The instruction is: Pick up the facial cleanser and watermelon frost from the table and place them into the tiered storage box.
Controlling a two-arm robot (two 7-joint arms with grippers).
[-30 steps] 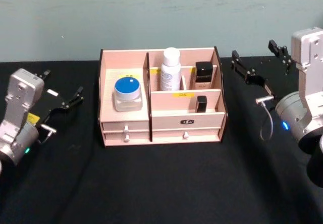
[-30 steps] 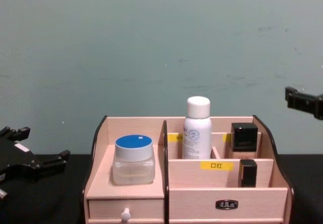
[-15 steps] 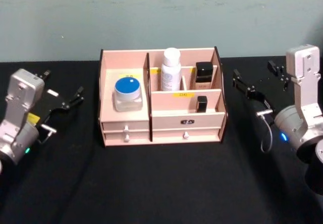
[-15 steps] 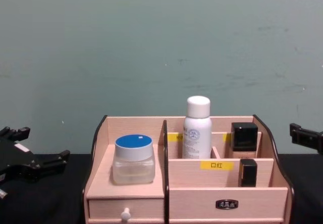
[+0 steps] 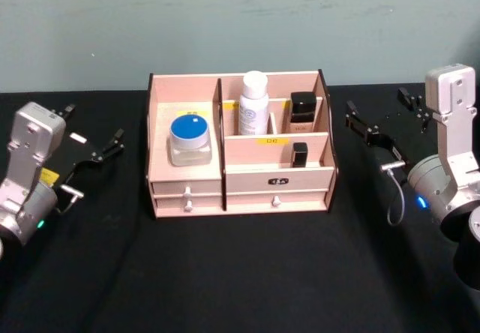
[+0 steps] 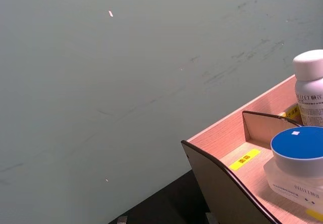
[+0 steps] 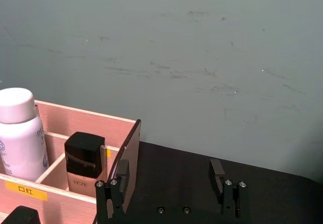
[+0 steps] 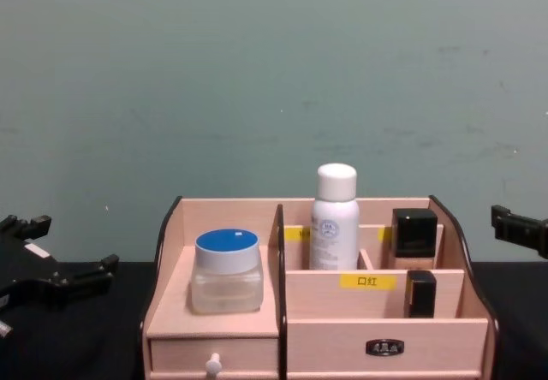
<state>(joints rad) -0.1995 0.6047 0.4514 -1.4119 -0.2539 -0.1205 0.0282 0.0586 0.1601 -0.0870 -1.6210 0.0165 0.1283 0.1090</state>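
The tiered storage box [image 5: 186,178] stands at the middle of the black table, also in the chest view [image 8: 325,344]. A white bottle [image 5: 253,104] stands upright in its back middle compartment. A clear jar with a blue lid [image 5: 189,139] sits on its left shelf. I cannot tell which of these is the facial cleanser or the watermelon frost. My left gripper [image 5: 95,121] hovers open and empty left of the box. My right gripper [image 5: 386,112] is open and empty to the right of the box, its fingers [image 7: 121,176] apart beside the box's side wall.
A black-capped bottle [image 5: 302,110] stands in the back right compartment and a small black tube [image 5: 300,154] in the slot in front of it. Three white-knobbed drawers [image 5: 276,200] face me. A teal wall [image 5: 240,18] closes off the back.
My right gripper has dropped lower and has since held still. The left arm and the things in the box have not moved.
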